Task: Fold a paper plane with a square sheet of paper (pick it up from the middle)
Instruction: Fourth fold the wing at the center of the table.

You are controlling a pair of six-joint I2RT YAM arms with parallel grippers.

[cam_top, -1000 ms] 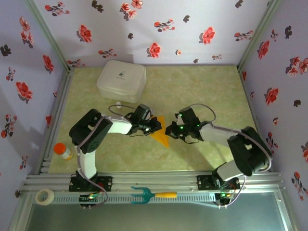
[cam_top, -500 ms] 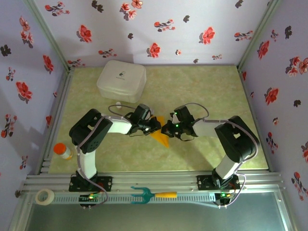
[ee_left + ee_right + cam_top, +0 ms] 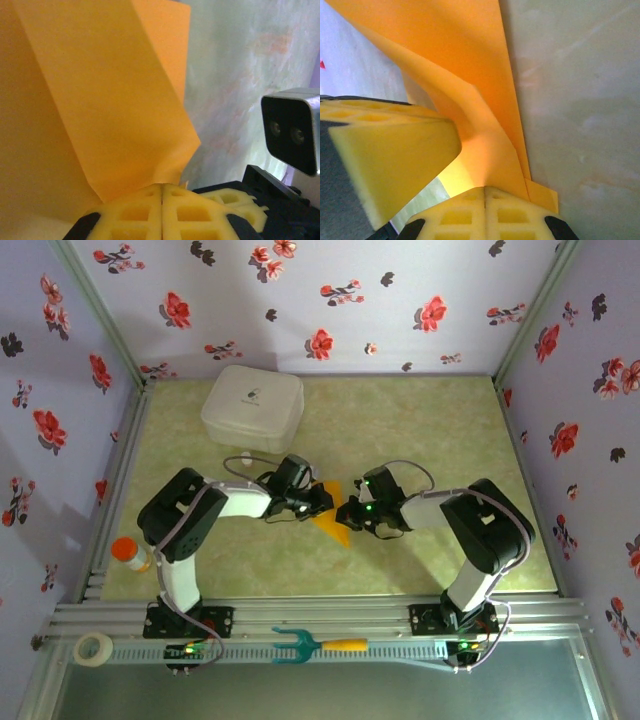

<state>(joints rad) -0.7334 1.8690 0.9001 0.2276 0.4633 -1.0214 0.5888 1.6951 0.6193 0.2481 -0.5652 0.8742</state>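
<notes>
The paper plane (image 3: 334, 524) is an orange-yellow folded sheet held between both grippers at mid-table, its point aimed toward the near edge. My left gripper (image 3: 318, 502) pinches it from the left. In the left wrist view the jaws (image 3: 162, 187) are pressed together, with the creased paper (image 3: 100, 100) rising out of their seam. My right gripper (image 3: 349, 512) holds the other side. In the right wrist view its pads (image 3: 485, 189) are shut on a folded flap of paper (image 3: 470, 75), and the left gripper's yellow finger (image 3: 390, 160) is close alongside.
A white lidded container (image 3: 252, 407) stands at the back left. An orange-capped bottle (image 3: 130, 554) sits by the left rail. A tape roll (image 3: 93, 647) and a teal fork tool with a yellow handle (image 3: 318, 645) lie on the front rail. Flowered walls surround the table.
The right arm has drawn its elbow in and its gripper has shifted slightly left, closer to the left gripper. The paper stays held by both.
</notes>
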